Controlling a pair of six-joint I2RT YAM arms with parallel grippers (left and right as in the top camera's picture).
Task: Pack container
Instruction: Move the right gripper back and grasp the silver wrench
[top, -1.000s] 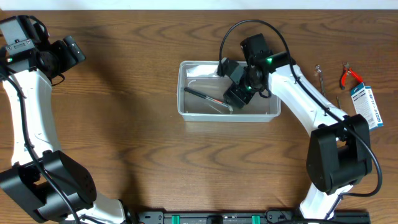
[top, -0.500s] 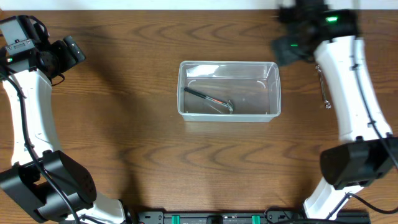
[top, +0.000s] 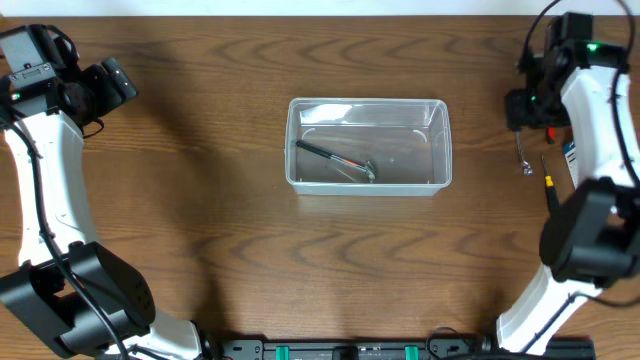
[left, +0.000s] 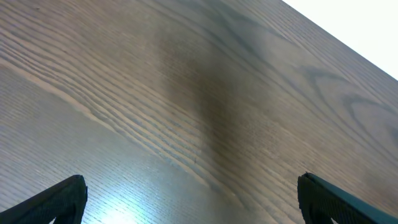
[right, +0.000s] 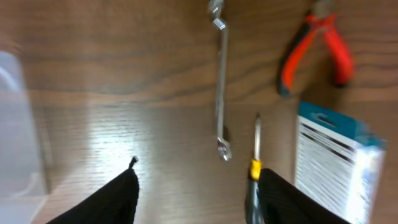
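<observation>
The clear plastic container (top: 368, 146) sits mid-table with a black-and-red handled tool (top: 335, 160) lying inside; its edge shows at the left of the right wrist view (right: 15, 124). My right gripper (right: 196, 193) is open and empty, above the table at the far right (top: 527, 108). Beneath it lie a silver wrench (right: 220, 93), a screwdriver with a yellow band (right: 255, 171), red-handled pliers (right: 314, 46) and a blue-and-white packet (right: 336, 168). My left gripper (left: 189, 202) is open and empty over bare wood at the far left (top: 115, 80).
The wrench (top: 520, 145) and screwdriver (top: 548, 185) lie along the table's right edge, partly hidden by my right arm. The table's back edge runs just beyond both grippers.
My right arm has left the container and swung up and right to the tools at the table's right edge. The tool stays in the container. The left arm has not moved.
</observation>
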